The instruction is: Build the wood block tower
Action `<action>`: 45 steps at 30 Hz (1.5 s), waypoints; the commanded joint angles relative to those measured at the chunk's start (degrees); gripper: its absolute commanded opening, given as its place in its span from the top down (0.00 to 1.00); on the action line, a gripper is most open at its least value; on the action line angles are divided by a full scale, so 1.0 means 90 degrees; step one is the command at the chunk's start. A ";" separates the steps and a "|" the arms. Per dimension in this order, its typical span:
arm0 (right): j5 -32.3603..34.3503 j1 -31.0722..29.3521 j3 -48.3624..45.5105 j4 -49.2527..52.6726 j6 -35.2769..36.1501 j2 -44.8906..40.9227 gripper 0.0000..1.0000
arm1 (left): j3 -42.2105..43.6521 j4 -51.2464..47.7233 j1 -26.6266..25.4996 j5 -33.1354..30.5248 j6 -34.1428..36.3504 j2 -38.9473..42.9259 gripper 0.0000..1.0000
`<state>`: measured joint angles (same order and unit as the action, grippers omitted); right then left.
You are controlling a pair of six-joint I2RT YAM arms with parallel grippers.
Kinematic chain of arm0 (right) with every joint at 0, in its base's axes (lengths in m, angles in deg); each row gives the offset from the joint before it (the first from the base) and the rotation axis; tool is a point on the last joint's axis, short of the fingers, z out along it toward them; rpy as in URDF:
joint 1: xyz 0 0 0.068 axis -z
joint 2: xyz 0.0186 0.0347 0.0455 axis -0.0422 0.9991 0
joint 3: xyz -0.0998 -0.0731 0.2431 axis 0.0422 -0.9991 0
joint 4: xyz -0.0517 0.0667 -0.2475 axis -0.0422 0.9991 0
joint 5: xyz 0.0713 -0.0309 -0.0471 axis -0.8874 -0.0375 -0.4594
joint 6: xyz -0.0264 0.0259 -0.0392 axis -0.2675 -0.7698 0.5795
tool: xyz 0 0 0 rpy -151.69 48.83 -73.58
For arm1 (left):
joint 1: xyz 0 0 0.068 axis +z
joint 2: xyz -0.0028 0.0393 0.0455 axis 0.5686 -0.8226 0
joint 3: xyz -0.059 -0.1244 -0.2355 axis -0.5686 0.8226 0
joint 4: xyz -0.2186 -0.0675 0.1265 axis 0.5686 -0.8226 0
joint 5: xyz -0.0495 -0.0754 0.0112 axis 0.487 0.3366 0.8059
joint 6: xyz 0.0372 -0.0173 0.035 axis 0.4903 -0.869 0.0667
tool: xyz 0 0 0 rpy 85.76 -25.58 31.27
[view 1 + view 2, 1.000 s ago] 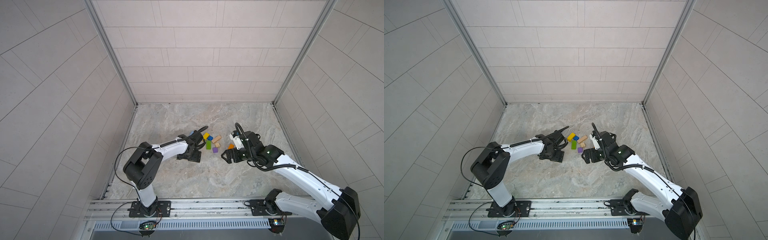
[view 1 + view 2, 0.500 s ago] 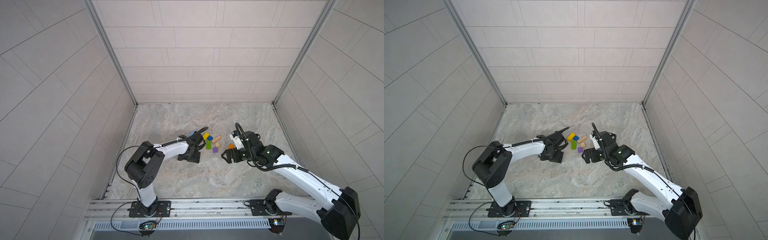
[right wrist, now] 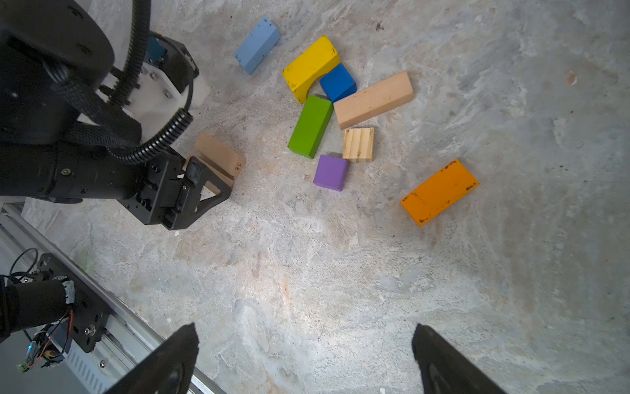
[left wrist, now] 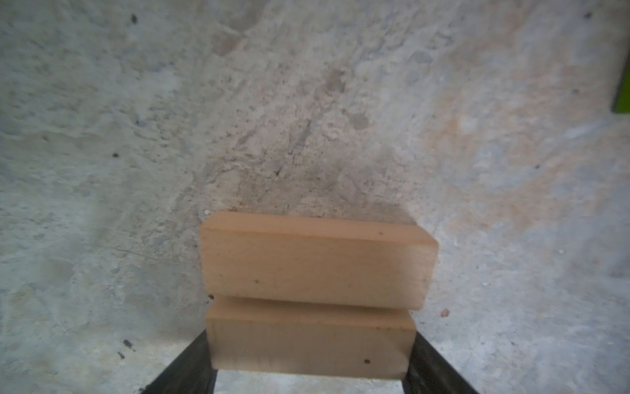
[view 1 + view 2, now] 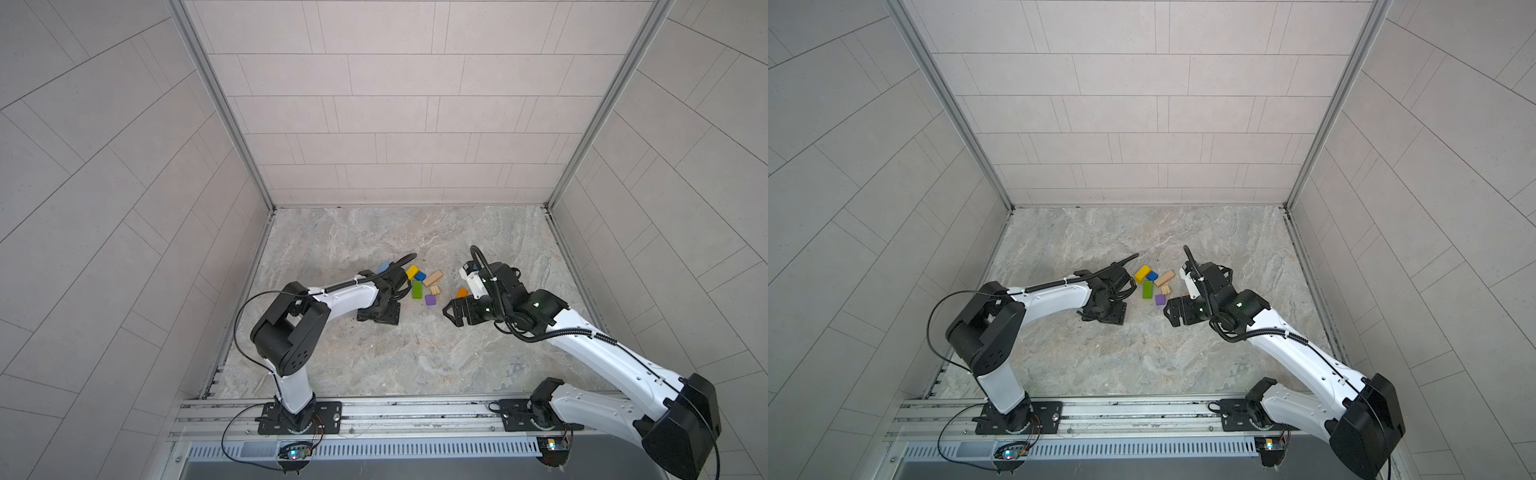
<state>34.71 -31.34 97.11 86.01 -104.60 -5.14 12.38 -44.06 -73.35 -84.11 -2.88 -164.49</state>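
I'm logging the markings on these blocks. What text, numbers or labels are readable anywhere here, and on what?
"58": handwritten on the end of a plain tan wooden bar, seen in the right wrist view.
No other text is readable in any view. In both top views the blocks are too small to show any writing.

Tiled walls (image 5: 395, 104) — marbled stone floor (image 5: 374, 353)

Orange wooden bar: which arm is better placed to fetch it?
Right. The right gripper is open, empty, near the orange wooden bar; the left gripper grips a plain tan wooden bar.
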 commanded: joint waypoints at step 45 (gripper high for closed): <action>0.0166 -0.0038 0.0004 0.0177 0.0061 -0.0045 0.01 | -0.0240 -0.0170 -0.0033 -0.0317 -0.0098 -0.0433 0.14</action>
<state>35.34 -31.34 97.11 86.41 -104.34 -5.14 10.21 -45.40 -73.42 -85.29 -3.32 -166.35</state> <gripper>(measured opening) 0.992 0.856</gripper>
